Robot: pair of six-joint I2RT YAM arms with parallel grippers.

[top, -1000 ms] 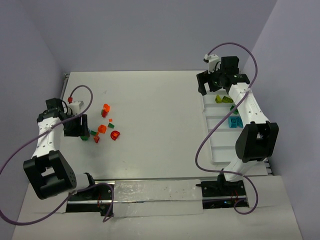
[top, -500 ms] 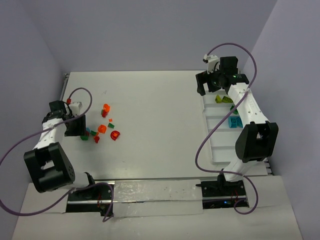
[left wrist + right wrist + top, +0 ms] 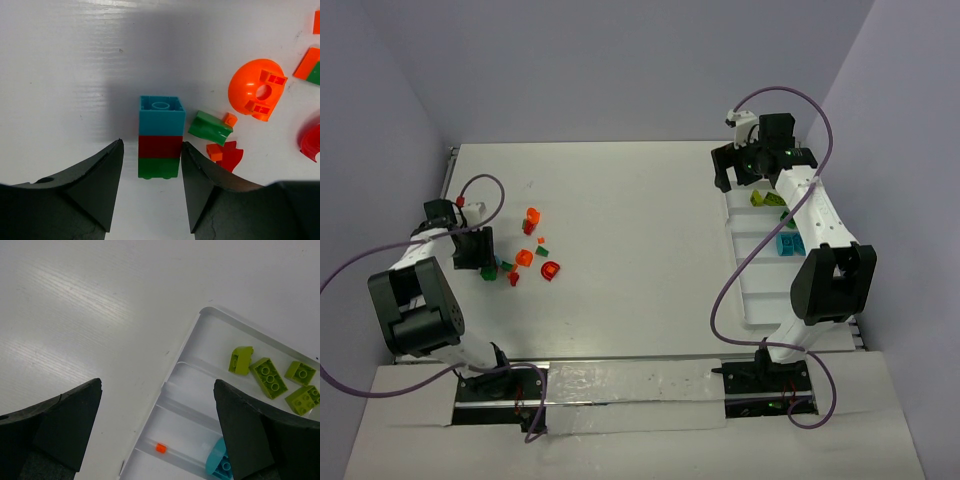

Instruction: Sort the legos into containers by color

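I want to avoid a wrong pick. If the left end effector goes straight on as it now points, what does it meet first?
Probably the small plastic stack of teal, red and green bricks, lying between the left end effector's open fingers; depth is unclear.

No text, label, brand or number can be read on anything here.

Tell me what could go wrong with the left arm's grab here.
1. The stack inside the left tool joins teal, red and green bricks; dropped whole into the tray, it would mix colours.
2. The tool straddles only the stack's green-and-red end, so it may pivot once lifted.
3. The green curved piece lies close to one finger and could get knocked.
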